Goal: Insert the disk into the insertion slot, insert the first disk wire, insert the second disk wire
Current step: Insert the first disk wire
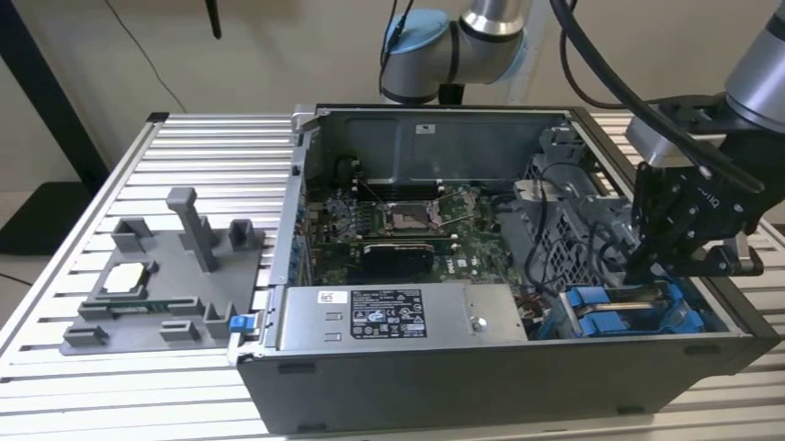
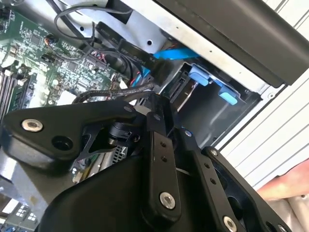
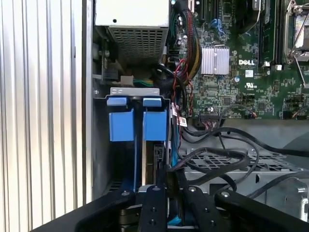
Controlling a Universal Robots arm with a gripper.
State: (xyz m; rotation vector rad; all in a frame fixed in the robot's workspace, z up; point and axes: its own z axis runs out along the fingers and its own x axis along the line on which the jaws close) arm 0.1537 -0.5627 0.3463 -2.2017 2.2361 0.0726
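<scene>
Blue plastic marks the workplace. In the exterior view, the gripper (image 1: 642,274) reaches down into the insertion slot (image 1: 579,317) at the case corner on the exterior view's right, where the disk (image 1: 635,303) appears seated between blue rails. In the second wrist view its fingers (image 2: 159,145) are drawn narrow among black wires (image 2: 108,93); what they pinch, I cannot tell. By my judgement a wire step is in hand: keep the plug square to its socket and press straight, without dragging neighbouring leads. In the first wrist view I count two blue tabs (image 3: 120,121), one gripper and several black wires.
</scene>
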